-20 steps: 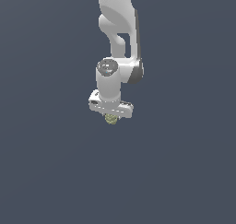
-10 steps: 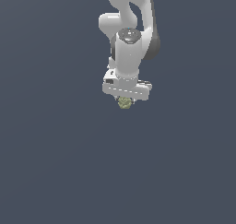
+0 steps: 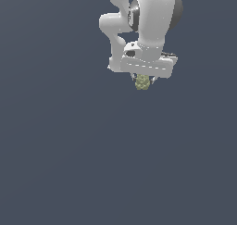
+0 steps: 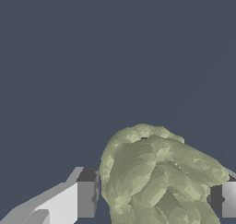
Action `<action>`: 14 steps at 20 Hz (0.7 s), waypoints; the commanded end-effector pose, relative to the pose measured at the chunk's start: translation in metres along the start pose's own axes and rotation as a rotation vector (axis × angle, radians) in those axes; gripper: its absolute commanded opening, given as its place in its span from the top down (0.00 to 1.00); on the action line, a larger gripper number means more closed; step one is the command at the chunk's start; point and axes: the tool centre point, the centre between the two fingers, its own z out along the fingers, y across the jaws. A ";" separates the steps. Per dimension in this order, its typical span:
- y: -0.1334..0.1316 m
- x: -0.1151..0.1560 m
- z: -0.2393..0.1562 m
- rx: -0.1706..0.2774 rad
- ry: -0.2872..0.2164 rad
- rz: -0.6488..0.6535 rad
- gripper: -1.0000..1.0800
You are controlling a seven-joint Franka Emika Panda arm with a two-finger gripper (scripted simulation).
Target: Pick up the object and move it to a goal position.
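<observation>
The exterior view shows the lower part of the white arm (image 3: 143, 20) hanging down from the top of the picture. At its lower end sits the gripper (image 3: 143, 80), and the bumpy green and tan object (image 3: 142, 82) peeks out just under it. From here the object looks tiny, much narrower than the gripper body, and the fingers are mostly hidden behind it.

The wrist view shows what the far view cannot. Here the object (image 4: 159, 177) fills the space between the two fingers (image 4: 85, 199), and you can see its lumpy, rolled folds up close. One finger pad sits on each side of it, pressed against it, so the gripper is closed around the object and holds it.

Behind everything there is only a plain dark blue-grey background (image 3: 60, 150). Nothing stands near the object.
</observation>
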 end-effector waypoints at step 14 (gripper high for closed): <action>-0.062 -0.053 -0.087 0.002 -0.002 0.000 1.00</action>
